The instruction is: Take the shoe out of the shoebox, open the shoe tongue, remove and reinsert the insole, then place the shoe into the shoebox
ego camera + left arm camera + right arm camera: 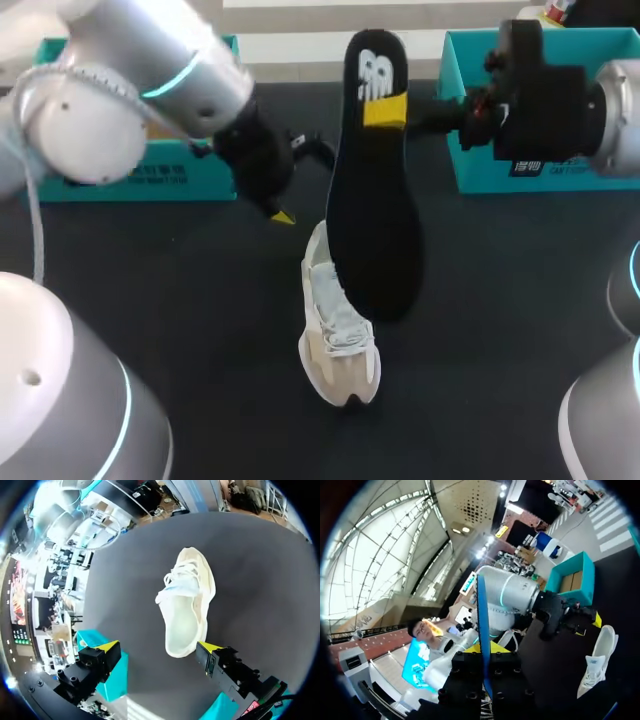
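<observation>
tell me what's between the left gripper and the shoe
Nothing. The left wrist view shows only bare table between the open left gripper and the shoe lying ahead of it.

table [200,320]: dark | shoe [338,345]: pale, centre | left teal box [120,180], right teal box [480,150]: apparently on far edge

Cream cloth shoe [338,345], matt black insole [375,220], smooth teal cardboard shoebox [475,170], matt dark table [180,300]
</observation>
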`<move>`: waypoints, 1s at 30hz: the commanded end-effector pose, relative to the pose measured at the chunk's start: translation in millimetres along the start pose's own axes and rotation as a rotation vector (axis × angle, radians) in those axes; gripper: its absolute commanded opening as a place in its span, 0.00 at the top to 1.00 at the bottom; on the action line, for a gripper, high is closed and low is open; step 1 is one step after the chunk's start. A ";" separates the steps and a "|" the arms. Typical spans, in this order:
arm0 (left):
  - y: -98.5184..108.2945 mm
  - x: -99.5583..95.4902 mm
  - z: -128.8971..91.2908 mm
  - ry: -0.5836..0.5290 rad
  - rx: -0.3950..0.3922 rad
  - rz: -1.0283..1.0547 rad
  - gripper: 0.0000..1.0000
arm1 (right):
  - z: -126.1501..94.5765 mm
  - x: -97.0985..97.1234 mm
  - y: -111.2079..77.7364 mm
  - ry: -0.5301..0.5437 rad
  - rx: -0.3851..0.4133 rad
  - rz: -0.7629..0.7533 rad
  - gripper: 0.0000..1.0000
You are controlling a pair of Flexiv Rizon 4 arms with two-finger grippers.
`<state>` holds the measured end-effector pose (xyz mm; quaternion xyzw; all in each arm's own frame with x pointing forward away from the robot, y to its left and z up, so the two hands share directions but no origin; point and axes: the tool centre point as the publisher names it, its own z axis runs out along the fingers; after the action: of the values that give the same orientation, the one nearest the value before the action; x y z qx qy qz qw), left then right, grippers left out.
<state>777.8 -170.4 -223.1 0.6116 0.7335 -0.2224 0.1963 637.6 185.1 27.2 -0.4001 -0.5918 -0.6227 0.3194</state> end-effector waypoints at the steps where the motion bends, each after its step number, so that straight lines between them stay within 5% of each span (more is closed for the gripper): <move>1: -2.3 10.8 -17.2 -0.321 0.005 0.026 0.00 | -15.9 -11.9 1.9 0.018 0.004 0.022 1.00; 17: -11.2 -9.0 -68.6 -0.630 0.045 0.078 0.00 | -45.0 -63.8 53.2 0.031 0.031 0.304 1.00; 30: -14.3 -25.3 -87.6 -0.750 0.039 0.108 0.00 | -48.8 -91.3 51.1 -0.054 -0.034 0.437 1.00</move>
<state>768.1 -141.5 -133.3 0.5380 0.5832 -0.4244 0.4363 725.1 122.4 -26.9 -0.5376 -0.4927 -0.5339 0.4280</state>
